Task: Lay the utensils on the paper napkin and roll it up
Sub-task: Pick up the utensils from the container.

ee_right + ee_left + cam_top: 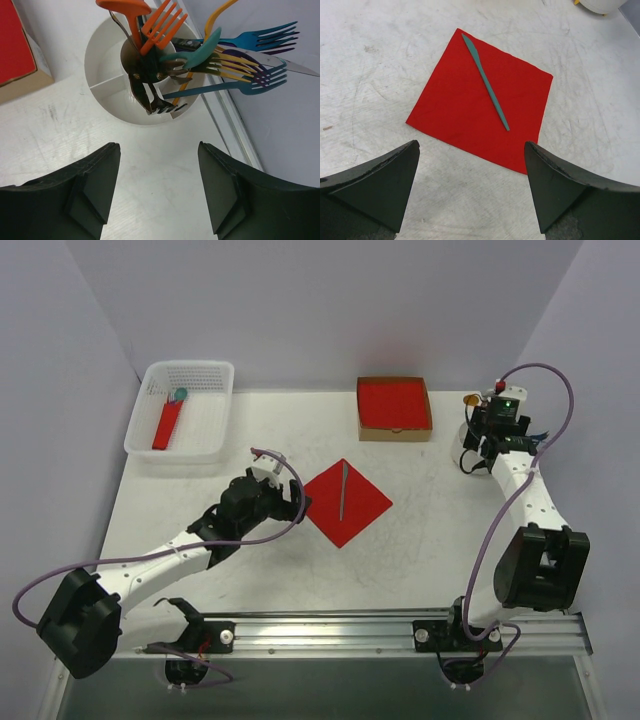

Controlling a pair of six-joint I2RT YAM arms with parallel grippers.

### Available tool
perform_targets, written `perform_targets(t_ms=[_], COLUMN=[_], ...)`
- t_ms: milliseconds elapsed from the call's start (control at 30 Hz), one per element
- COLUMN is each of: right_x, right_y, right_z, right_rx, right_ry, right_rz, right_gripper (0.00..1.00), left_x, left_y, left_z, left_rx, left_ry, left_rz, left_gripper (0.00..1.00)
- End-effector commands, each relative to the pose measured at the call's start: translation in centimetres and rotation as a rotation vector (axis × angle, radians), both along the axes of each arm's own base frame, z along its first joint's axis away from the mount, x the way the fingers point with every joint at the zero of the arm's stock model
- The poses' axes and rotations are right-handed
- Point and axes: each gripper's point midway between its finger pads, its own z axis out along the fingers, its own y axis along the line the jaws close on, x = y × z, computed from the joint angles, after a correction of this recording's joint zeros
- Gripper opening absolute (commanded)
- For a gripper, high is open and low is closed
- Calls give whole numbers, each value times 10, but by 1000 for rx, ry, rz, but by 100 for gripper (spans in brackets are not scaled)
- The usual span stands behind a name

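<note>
Red paper napkin [346, 502] is lying flat on the desk, w/ one grey utensil [486, 82] lying diagonally across it. L jaws are hanging released and empty just off the napkin's near edge. R jaws, also released, are hovering well away from the napkin over the white cup [107, 75]. Risk imo: cutlery bunch [210, 55] is tangled, so pulling one piece could be dragging others out or tipping the cup.

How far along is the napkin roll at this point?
Done: one slim grey utensil lies diagonally on the flat red paper napkin. In hand: nothing; the left tool hovers open at its edge, the right tool open by the white cutlery cup. Left: any further utensils, all rolling.
</note>
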Motion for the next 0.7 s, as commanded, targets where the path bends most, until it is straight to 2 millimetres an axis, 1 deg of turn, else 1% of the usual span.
perform_targets(t_ms=[0,100,167,200,300,400,667], right_x=[12,15,18,19,19,22,27], right_y=[-14,-22,-23,-24,-29,-28,-30], right_z=[21,20,21,21,20,19,14], right_rx=[-64,-86,-92,-97,-114,-104,-84], right_ry=[-37,-28,-32,-30,-25,-31,-33], right_rz=[-29,-72,-77,-81,-98,-86,-75], right_gripper=[63,61,59,56,54,51,49], left_x=[5,5,6,6,6,7,9], left_y=[-10,-8,-8,-8,-7,-7,-8], left_z=[25,24,24,23,23,23,19], left_rx=[-53,-48,-46,-42,-40,-36,-23], left_ry=[-75,-77,-81,-79,-83,-84,-78], left_rz=[-26,-20,-18,-18,-16,-14,-15], left_gripper=[94,94,94,94,94,94,94])
